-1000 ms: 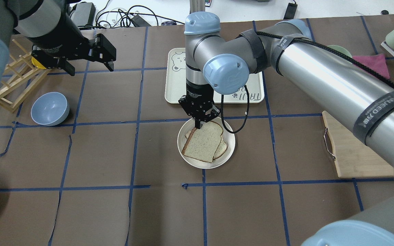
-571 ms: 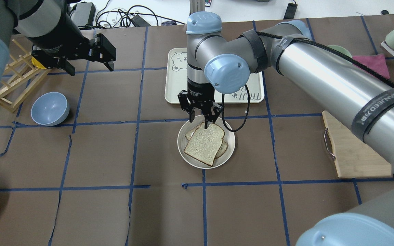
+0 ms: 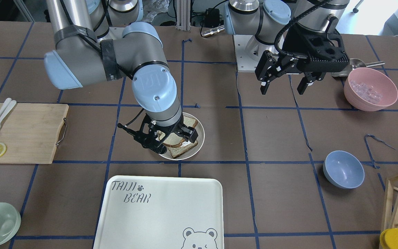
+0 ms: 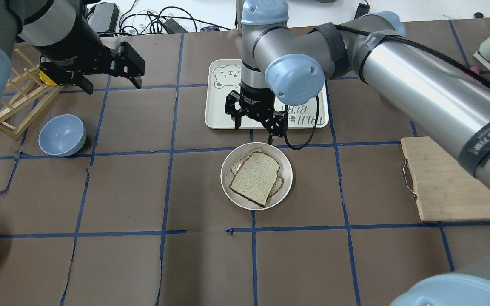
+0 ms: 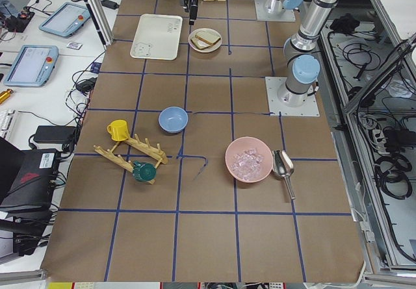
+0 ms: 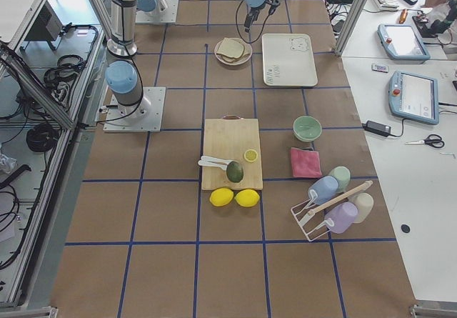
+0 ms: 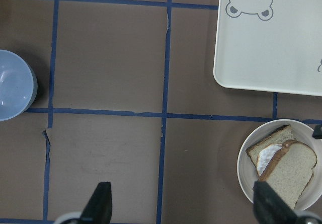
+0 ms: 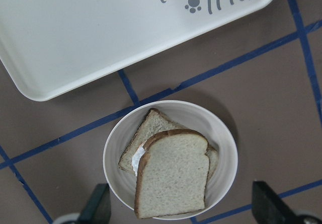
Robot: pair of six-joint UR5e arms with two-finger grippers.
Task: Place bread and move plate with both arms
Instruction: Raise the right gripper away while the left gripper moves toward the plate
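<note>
On the round plate (image 4: 286, 168) at the table's middle, the bread (image 4: 254, 178) lies flat, skewed over a lower slice (image 4: 240, 162) whose white topping peeks out in the right wrist view. The right gripper (image 4: 254, 131) hangs above the plate's far rim and the near edge of the bear-print tray (image 4: 217, 111), jaws spread, holding nothing. The left gripper (image 4: 113, 87) hovers well apart, likewise parted and empty, beyond a blue bowl (image 4: 62, 135).

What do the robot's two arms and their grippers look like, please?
Both the left arm and right arm are silver-grey tubes with light blue round joint caps. A black braided cable runs along the right arm, held by black straps with grey lettering. The left gripper and right gripper are black.
</note>
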